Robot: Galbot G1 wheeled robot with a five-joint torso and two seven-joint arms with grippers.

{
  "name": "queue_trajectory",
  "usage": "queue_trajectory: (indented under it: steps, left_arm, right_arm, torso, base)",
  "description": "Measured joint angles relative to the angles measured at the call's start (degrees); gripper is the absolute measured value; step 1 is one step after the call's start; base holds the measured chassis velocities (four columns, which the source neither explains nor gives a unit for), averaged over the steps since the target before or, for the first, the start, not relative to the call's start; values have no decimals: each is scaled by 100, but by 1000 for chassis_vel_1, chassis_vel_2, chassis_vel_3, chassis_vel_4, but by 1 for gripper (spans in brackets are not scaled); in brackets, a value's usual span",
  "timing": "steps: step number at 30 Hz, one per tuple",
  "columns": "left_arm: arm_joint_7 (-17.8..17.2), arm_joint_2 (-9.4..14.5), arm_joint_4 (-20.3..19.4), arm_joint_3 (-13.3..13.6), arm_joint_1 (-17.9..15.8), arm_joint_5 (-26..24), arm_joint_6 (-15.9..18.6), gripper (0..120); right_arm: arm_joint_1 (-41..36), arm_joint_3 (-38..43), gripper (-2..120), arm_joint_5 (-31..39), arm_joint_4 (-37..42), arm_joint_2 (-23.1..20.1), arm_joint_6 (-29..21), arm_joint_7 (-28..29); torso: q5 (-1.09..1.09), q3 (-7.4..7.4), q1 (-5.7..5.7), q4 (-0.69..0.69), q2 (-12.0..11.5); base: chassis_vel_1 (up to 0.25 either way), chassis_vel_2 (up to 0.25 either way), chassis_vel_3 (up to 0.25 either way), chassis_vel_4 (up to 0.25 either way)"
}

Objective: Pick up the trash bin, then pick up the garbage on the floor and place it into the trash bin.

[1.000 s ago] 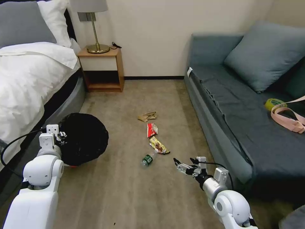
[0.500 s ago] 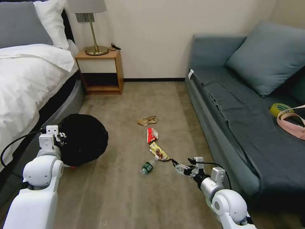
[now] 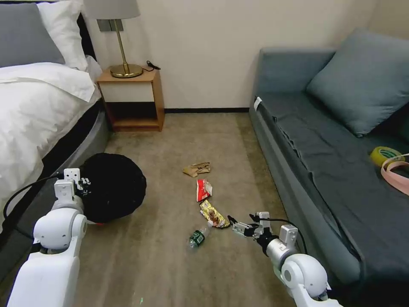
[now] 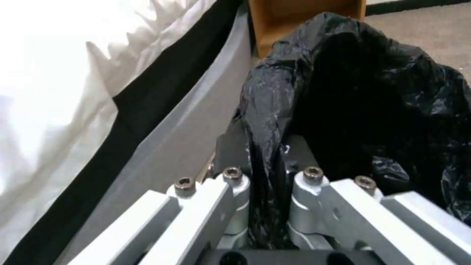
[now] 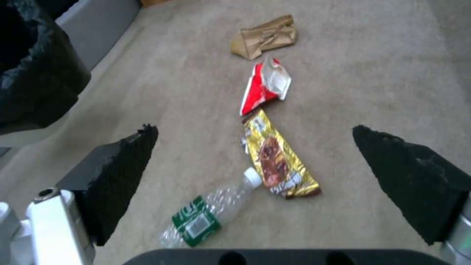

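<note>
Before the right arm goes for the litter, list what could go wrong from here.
The open right gripper frames both the yellow-brown foil snack wrapper and the clear green-labelled plastic bottle, which touch; closing could catch both or roll the bottle away.

The left gripper pinches the black-lined trash bin by its thin crinkly liner at the rim; that hold might slip or tear.

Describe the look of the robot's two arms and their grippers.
Both arms wear glossy white rounded shells with silver-grey metal wrist sections. The left gripper has silver linkage bars fastened by dark hex bolts; a black cable loops from its wrist. The right gripper carries black wedge-shaped textured fingers on silver mounts, also with a black cable.
</note>
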Motion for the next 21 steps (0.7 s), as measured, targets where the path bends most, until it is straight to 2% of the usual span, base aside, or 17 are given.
queue_trajectory:
  steps: [8, 15, 21]
  left_arm:
    - [10, 5, -19, -26, 44, -8, -18, 5]
    - [123, 62, 16, -253, -24, -151, -104, 5]
    - [145, 80, 25, -286, -11, -177, -109, 5]
  right_arm:
    - [26, -80, 100, -69, -44, -21, -6, -24]
    - [50, -225, 100, -276, -185, -33, -1, -111]
    - [207, -374, 100, -399, -300, -97, -76, -190]
  torso:
    - [0, 0, 0, 0, 0]
    - [0, 0, 0, 0, 0]
    - [0, 1, 0, -1, 0]
  base:
    - [-96, 115, 102, -101]
    - [-92, 78, 81, -77]
    - [-68, 69, 50, -63]
